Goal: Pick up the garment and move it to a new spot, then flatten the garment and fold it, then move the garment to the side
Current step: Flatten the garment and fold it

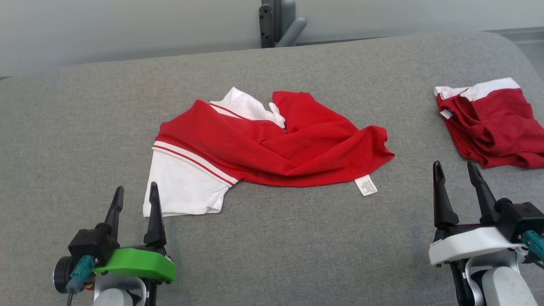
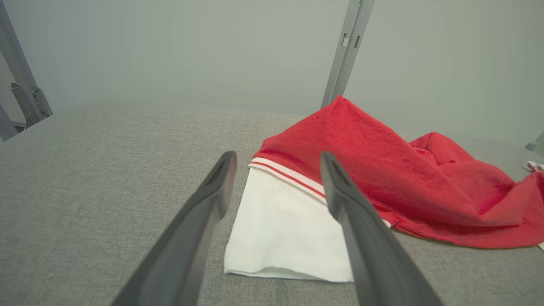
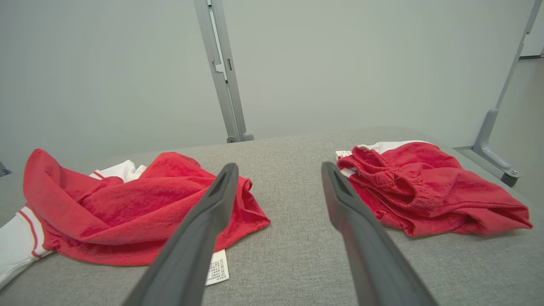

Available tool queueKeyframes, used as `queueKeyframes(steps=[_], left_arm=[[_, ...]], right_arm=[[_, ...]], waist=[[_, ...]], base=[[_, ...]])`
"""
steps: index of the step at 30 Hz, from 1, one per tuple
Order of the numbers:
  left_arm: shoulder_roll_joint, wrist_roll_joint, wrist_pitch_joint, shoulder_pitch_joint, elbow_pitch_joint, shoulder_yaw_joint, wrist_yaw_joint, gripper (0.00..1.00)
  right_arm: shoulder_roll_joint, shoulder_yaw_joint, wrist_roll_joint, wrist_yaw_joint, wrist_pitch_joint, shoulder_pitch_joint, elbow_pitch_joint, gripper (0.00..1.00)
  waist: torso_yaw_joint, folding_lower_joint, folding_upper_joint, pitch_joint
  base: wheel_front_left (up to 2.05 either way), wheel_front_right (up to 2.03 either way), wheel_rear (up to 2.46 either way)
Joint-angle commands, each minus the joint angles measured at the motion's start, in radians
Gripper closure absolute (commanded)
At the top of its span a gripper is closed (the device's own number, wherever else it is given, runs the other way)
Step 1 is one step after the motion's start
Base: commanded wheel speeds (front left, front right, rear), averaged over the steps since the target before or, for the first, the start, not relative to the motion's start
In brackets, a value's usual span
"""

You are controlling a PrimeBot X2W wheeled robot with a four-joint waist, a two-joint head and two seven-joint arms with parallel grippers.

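The garment [image 1: 272,144], a red shirt with white parts, lies crumpled in the middle of the head view on the gray fabric bench [image 1: 85,127]. Its red body is bunched in folds. One white sleeve [image 1: 182,187], with thin red and white stripes at its top, lies flat at the lower left of the garment. A small white label [image 1: 366,185] sticks out at the lower right edge of the garment.

The left gripper [image 1: 137,187] is in the lower left of the frame. Its two dark fingers are spread apart and hold nothing. The tips are just beside the white sleeve, and I cannot tell if the inner finger touches it.

The right gripper [image 1: 454,163] is in the lower right, also spread wide and empty, apart from both cloths.

A second red and white garment [image 1: 493,127] lies bunched at the right edge. A gray metal post [image 1: 278,21] stands behind the bench at the top centre.
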Motion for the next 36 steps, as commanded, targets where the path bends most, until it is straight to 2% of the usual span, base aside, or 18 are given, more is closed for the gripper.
queueKeyframes(steps=[1,15,36], left_arm=[[-0.005,-0.009,0.0,0.031,-0.01,0.003,0.007,0.0],[-0.016,-0.025,0.0,0.152,-0.042,-0.016,0.022,0.0],[-0.018,-0.048,0.005,0.108,0.014,-0.041,0.02,0.0]], right_arm=[[-0.001,0.003,-0.007,-0.001,-0.007,0.02,0.003,0.0],[-0.001,0.048,0.04,-0.001,-0.027,0.079,0.044,0.0],[-0.001,0.062,0.042,-0.001,-0.036,0.048,0.074,0.0]], waist=[[0.037,0.0,0.0033,-0.056],[0.055,0.0,0.0033,-0.118],[0.057,0.0,0.0033,-0.1]], base=[[0.0,0.0,0.0],[0.0,0.0,0.0],[0.0,0.0,0.0]])
